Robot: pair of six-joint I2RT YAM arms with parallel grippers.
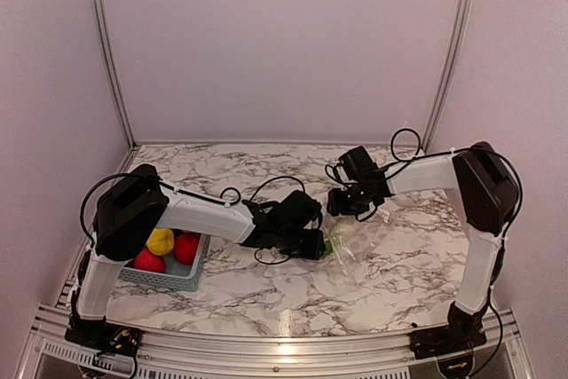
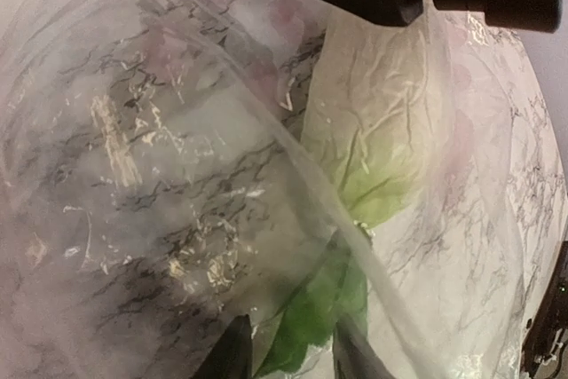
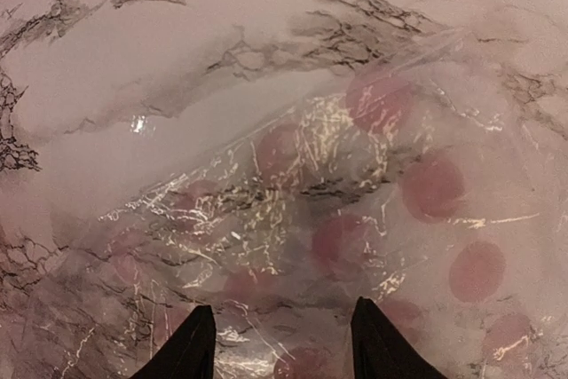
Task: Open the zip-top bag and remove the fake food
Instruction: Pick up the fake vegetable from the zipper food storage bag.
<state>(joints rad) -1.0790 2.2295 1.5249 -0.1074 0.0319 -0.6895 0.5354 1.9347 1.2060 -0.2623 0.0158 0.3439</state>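
**If the left jaws shut on film as well as leaf, the bag comes up with the food**

The zip-top bag [image 1: 359,241] lies mid-right on the marble table [image 1: 266,299], between the two grippers. One piece of fake food looks to be inside it: the cabbage [image 2: 382,148], with its pale leaf uppermost and its dark green end toward the left gripper [image 2: 291,321].

Left fingers straddle that green end at a narrow gap. Can't tell if they bite, or if film sits between pad and leaf.

The right gripper [image 3: 282,304] is over the polka-dot part of the bag, jaws part-way apart with film under them. No pinch is visible in its own wrist view. The left wrist view shows film rising toward it, so contact is likely but unconfirmed.

Risks:
- Film caught with the leaf: the bag drags along and nothing comes out.
- Right side not anchoring: the bag slides on the glossy marble during the pull.
- Thin, floppy leaf: the grip slips, or the leaf folds and snags.
- Bag mouth unclear in every view: if it's only partly open, the cabbage jams.

The lemon [image 1: 161,240] and apples [image 1: 148,261] sit in the blue basket [image 1: 191,280], well apart on the left. No conflict there.
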